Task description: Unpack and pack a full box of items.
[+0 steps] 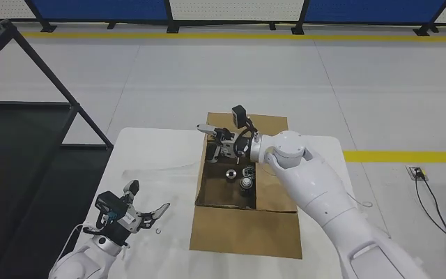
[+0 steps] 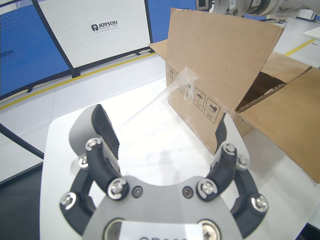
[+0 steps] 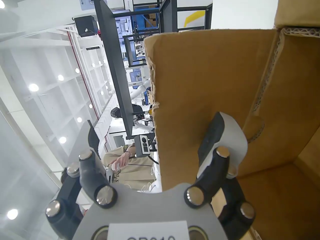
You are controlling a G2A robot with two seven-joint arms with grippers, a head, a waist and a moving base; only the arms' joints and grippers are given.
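Open corrugated cardboard box (image 1: 244,234) on the white table (image 1: 153,150), small round dark items (image 1: 245,183) inside. Astride its upright flap (image 3: 200,88), right gripper (image 3: 155,126), spread wide. Beside the box, crinkled clear plastic (image 2: 180,83); nearby, left gripper (image 2: 160,116), ribbed black pads (image 2: 105,126) wide apart, empty.

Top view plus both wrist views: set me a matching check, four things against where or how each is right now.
Things:
1. left gripper
2. right gripper
3. clear plastic bag
4. small metal parts

States:
A. on the floor of the open box
B. open, astride a raised box flap
C. open, above the white table, apart from the box
D. on the table, up against the box's outer wall

Pairs: 1-C, 2-B, 3-D, 4-A.
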